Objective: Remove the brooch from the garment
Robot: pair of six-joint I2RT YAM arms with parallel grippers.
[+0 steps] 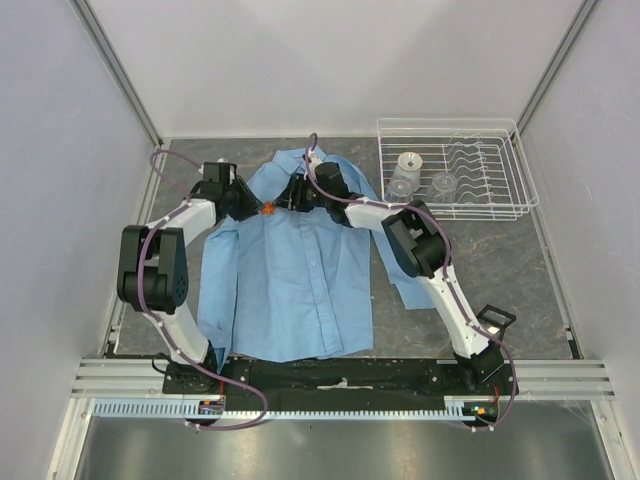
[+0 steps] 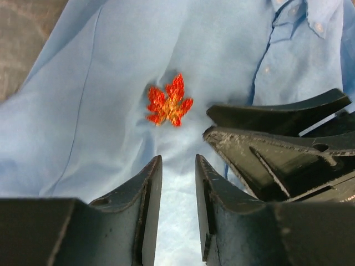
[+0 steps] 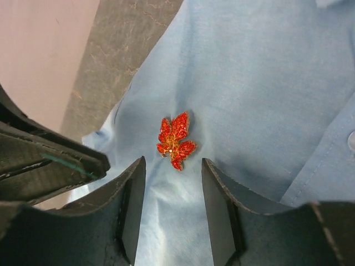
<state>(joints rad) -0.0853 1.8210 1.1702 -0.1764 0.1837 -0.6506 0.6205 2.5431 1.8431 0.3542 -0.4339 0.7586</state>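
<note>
The garment (image 1: 300,280), a light blue button-up shirt, lies flat on the table with its collar at the far end. The brooch (image 1: 268,209), an orange-red leaf shape, is pinned on the chest beside the collar. My left gripper (image 1: 250,205) stands just left of it and my right gripper (image 1: 290,198) just right of it. In the left wrist view the brooch (image 2: 169,102) lies beyond the left gripper (image 2: 178,160), which is open over bare cloth (image 2: 83,127). In the right wrist view the brooch (image 3: 176,140) sits just ahead of the open right gripper (image 3: 173,162). Neither gripper holds anything.
A white wire dish rack (image 1: 450,122) stands at the back right with a small glass jar (image 1: 408,165) and a glass lid (image 1: 443,183) inside. Grey walls close in the table on three sides. The two grippers' fingers nearly meet over the chest.
</note>
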